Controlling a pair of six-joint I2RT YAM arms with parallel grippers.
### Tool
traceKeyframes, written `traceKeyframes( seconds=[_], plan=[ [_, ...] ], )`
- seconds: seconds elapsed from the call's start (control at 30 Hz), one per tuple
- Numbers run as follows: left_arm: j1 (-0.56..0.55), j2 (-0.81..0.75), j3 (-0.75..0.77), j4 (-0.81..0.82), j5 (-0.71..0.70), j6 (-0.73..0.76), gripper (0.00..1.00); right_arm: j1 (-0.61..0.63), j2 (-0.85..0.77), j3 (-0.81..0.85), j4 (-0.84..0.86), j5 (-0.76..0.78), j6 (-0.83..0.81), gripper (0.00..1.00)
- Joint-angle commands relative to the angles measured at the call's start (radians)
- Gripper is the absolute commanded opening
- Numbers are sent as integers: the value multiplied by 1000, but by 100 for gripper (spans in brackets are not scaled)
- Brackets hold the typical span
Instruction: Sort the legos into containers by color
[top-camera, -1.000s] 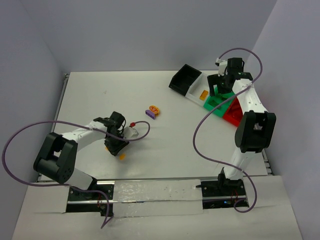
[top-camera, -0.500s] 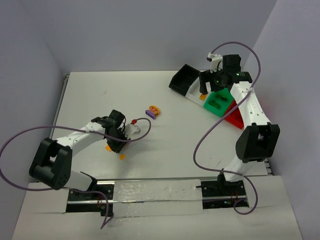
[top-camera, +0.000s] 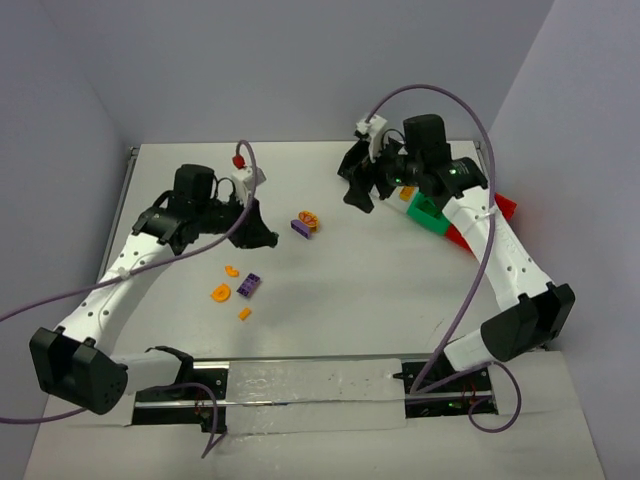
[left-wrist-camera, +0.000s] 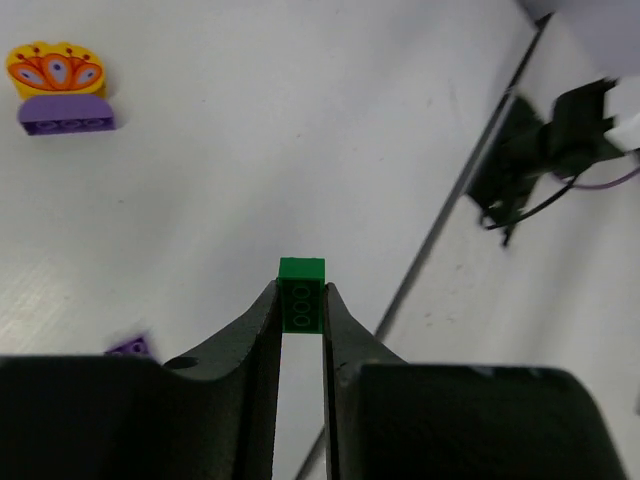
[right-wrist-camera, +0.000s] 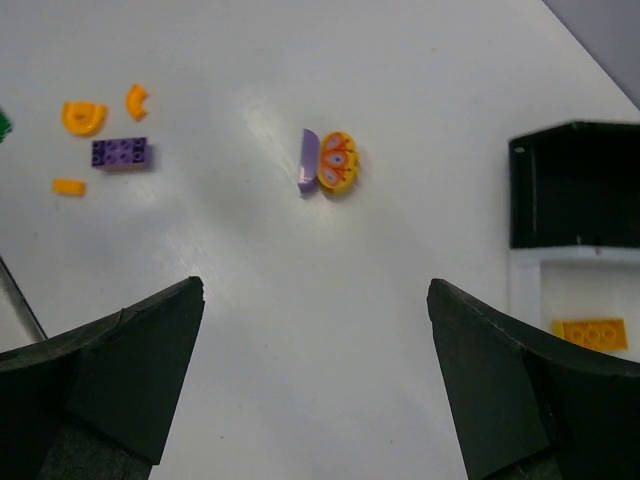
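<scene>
Compared with one second ago, the left arm is no longer low over the small orange pieces in the lower left of the top view. It is now raised and stretched toward the middle of the frame. The left gripper (left-wrist-camera: 301, 312) has its black fingers clenched on a green brick (left-wrist-camera: 301, 278), which is held above the table (top-camera: 330, 290). In the top view only a bit of this brick can be seen. The right arm has left the green bin (top-camera: 424, 209) and swung to the left. The right gripper (right-wrist-camera: 313, 300) now hangs wide apart and holds nothing, close to the black bin (right-wrist-camera: 575, 185).

The green brick is a small rectangular block of smooth plastic with round marks on its face. On the matte white table lie a flat purple brick (right-wrist-camera: 121, 152) with studs, an orange half-round piece (right-wrist-camera: 83, 116), a curved orange bit (right-wrist-camera: 136, 100) and a tiny orange tile (right-wrist-camera: 68, 186), all near each other at the upper left of the right wrist view. Near the top centre of that view, a rounded purple piece (right-wrist-camera: 308, 160) touches a yellow piece (right-wrist-camera: 338, 162) painted with an orange pattern. An orange brick (right-wrist-camera: 593, 332) lies inside the white bin (right-wrist-camera: 545, 275), which joins the black bin. The red bin (top-camera: 504, 206) shows partly behind the right arm.
</scene>
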Motion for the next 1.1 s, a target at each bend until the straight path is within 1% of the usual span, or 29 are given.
traceKeyframes(
  seconds=[0.0, 0.07, 0.1, 0.17, 0.23, 0.3, 0.4, 0.47, 0.53, 0.67, 0.8, 1.0, 1.07],
  plan=[
    [125, 50, 26, 123, 274, -372, 0, 112, -90, -47, 46, -49, -121, 100],
    [142, 49, 8, 160, 305, -460, 0, 158, -100, -60, 54, -59, -140, 100],
    [153, 43, -12, 194, 329, -516, 0, 203, -99, -60, 45, -72, -156, 100],
    [165, 33, -50, 258, 374, -601, 0, 224, -79, -37, 48, -81, -153, 100],
    [184, 23, -110, 381, 431, -750, 0, 276, -62, -35, 69, -82, -125, 100],
    [199, 23, -133, 441, 451, -839, 0, 338, -25, 1, 65, -86, -107, 100],
    [201, 30, -114, 408, 454, -825, 0, 414, 13, 30, 77, -77, -99, 100],
    [201, 25, -112, 386, 450, -820, 0, 428, 32, 46, 74, -74, -106, 100],
    [197, 7, -130, 399, 467, -813, 0, 482, 56, 59, 73, -69, -130, 100],
    [186, -25, -166, 422, 472, -794, 0, 534, 93, 67, 71, -50, -181, 100],
    [175, -56, -194, 434, 461, -780, 0, 556, 123, 74, 84, -33, -211, 100],
    [165, -70, -199, 423, 450, -765, 0, 571, 140, 88, 114, 19, -196, 100],
    [164, -73, -207, 428, 448, -765, 0, 572, 140, 91, 115, 33, -200, 94]
  ],
)
